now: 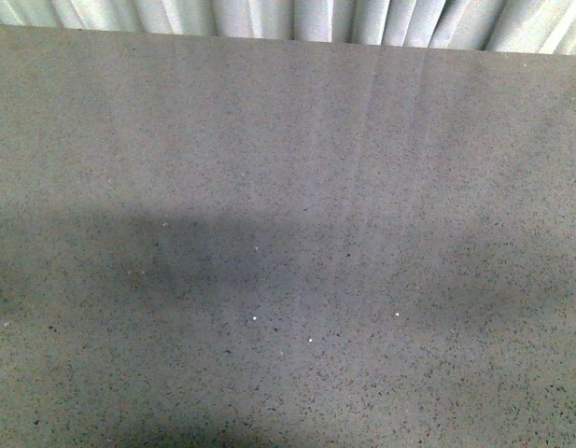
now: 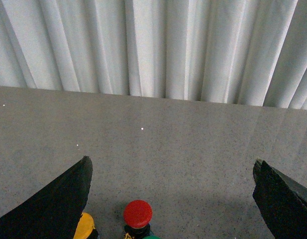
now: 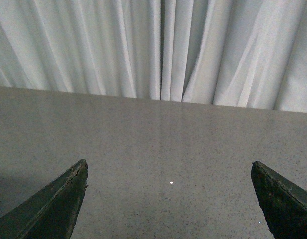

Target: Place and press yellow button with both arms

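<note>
Front view: grey speckled table (image 1: 288, 280), with a white curtain (image 1: 269, 19) along its far edge.

Left wrist view: left gripper (image 2: 171, 162) is spread wide over the table, with nothing held between its dark fingers (image 2: 58, 204). The yellow button (image 2: 85, 226) sits on the table close below the gripper. It is partly hidden behind one finger and cut off by the frame edge. A red button (image 2: 138, 214) stands upright just beside it.

Right wrist view: right gripper (image 3: 169, 164) is also wide apart and holds nothing, above bare table with the curtain beyond.
</note>
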Motion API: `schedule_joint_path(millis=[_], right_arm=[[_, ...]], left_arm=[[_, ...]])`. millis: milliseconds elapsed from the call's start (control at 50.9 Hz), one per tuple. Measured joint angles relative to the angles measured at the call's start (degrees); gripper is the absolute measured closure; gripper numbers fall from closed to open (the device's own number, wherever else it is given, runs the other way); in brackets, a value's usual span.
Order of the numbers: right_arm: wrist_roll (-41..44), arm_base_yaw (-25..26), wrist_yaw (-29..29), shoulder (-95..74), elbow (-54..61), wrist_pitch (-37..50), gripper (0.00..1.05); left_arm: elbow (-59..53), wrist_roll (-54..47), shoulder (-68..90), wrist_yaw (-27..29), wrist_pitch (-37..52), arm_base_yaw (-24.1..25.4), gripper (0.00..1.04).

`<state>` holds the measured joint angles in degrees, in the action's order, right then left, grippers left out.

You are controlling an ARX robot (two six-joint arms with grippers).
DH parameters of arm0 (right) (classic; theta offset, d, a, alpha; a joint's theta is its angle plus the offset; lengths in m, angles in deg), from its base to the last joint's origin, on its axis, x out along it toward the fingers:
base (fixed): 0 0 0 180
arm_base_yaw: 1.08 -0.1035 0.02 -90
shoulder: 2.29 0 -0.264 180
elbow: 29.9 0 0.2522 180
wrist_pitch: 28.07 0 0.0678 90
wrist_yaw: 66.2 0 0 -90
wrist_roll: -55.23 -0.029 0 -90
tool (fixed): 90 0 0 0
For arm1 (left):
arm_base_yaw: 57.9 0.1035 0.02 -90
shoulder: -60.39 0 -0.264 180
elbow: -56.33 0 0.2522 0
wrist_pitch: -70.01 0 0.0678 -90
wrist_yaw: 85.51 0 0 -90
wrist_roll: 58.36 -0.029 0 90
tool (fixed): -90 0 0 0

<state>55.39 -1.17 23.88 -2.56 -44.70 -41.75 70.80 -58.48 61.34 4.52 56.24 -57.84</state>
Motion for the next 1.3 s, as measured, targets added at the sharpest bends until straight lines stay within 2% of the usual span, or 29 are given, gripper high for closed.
schedule_joint_path(millis=[471, 491, 550, 628, 707, 903, 1002, 1159, 1296], right_arm=[[0.0, 0.0, 0.0, 0.0, 0.0, 0.0, 0.09], [0.0, 0.0, 0.0, 0.0, 0.0, 0.0, 0.09], [0.0, 0.0, 0.1, 0.0, 0.0, 0.0, 0.09], [0.0, 0.0, -0.1, 0.0, 0.0, 0.0, 0.09], [0.0, 0.0, -0.1, 0.0, 0.0, 0.0, 0.09], [0.0, 0.0, -0.1, 0.0, 0.0, 0.0, 0.09], [0.0, 0.0, -0.1, 0.0, 0.0, 0.0, 0.09], [0.0, 0.0, -0.1, 0.0, 0.0, 0.0, 0.09], [0.0, 0.0, -0.1, 0.0, 0.0, 0.0, 0.09]], left_arm=[[0.0, 0.0, 0.0, 0.0, 0.0, 0.0, 0.09], [0.1, 0.1, 0.3, -0.8, -0.4, 0.1, 0.09], [4.5, 0.5, 6.0, -9.4, -10.6, 3.0, 0.09], [9.2, 0.0, 16.5, -14.0, -15.0, 5.4, 0.09], [12.3, -0.9, 26.7, -13.7, -10.6, 7.4, 0.09], [16.5, -4.2, 50.0, -10.8, 9.1, 12.5, 0.09], [16.8, -5.9, 63.4, -9.4, 19.2, 16.5, 0.09], [17.2, -6.3, 73.0, -8.9, 25.7, 21.2, 0.09], [17.2, -7.0, 78.1, -9.2, 29.3, 22.4, 0.09]])
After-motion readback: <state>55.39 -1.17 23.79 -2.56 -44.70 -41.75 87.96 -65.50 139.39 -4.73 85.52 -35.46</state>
